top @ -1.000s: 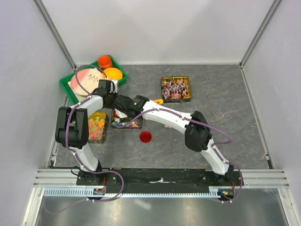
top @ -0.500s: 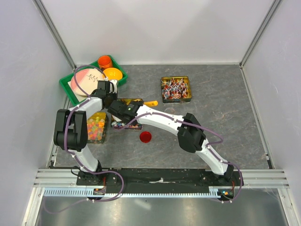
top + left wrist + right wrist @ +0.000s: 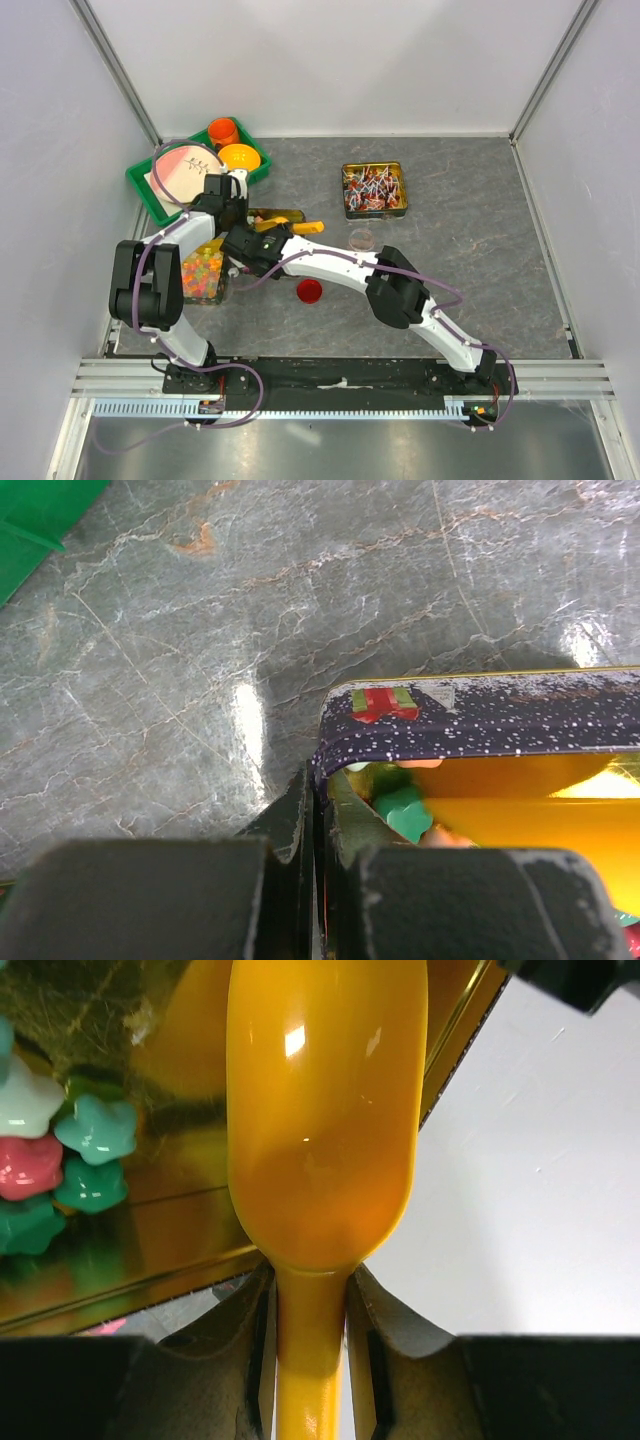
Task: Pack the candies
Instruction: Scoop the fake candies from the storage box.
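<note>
The candies are small star-shaped pieces, green [image 3: 404,815] in the left wrist view, and teal, pink and white [image 3: 95,1130] in the right wrist view. They lie in a dark speckled tin [image 3: 500,715] with a gold inside [image 3: 150,1250]. In the top view the tin [image 3: 278,214] is at the left. My left gripper [image 3: 322,790] [image 3: 232,213] is shut on the tin's rim. My right gripper [image 3: 310,1280] [image 3: 260,238] is shut on the handle of an orange scoop [image 3: 320,1130] [image 3: 308,227]. The scoop's bowl is over the tin and looks empty.
A small clear cup [image 3: 362,239] and a red lid [image 3: 310,291] lie on the table. A lollipop tin [image 3: 374,189] is at the back. A gummy container [image 3: 203,272] is at the left. A green tray [image 3: 150,195] holds a plate, a cup and a bowl.
My right gripper has moved left with the scoop, uncovering the clear cup. The tin has stayed in place, still held by my left gripper.
</note>
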Action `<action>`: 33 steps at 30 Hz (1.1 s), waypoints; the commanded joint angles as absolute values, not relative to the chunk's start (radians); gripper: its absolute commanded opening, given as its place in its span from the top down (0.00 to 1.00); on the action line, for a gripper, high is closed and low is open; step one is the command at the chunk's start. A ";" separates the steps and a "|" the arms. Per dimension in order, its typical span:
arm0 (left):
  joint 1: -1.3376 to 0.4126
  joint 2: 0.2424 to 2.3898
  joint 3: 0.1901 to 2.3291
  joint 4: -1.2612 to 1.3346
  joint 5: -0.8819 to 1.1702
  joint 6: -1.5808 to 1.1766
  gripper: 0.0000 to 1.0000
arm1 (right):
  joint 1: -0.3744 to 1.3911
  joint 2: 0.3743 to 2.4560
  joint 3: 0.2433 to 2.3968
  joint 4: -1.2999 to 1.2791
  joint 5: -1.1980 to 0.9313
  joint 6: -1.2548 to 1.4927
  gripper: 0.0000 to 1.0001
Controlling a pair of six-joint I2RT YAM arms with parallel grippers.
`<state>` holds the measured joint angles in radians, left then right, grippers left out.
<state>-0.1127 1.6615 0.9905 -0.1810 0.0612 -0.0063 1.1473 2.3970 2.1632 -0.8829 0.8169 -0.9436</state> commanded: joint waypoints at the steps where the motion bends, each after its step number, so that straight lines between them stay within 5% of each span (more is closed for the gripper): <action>1: -0.109 1.614 0.997 -0.106 0.112 0.012 0.98 | 1.157 2.401 2.114 -0.827 0.805 -0.943 1.00; 19: -0.109 1.644 1.009 -0.109 0.069 0.012 0.98 | 1.232 2.244 1.821 -0.718 0.634 -0.899 1.00; 33: -0.109 1.666 1.029 -0.133 0.054 0.009 0.98 | 1.213 2.312 1.888 -0.732 0.430 -0.830 1.00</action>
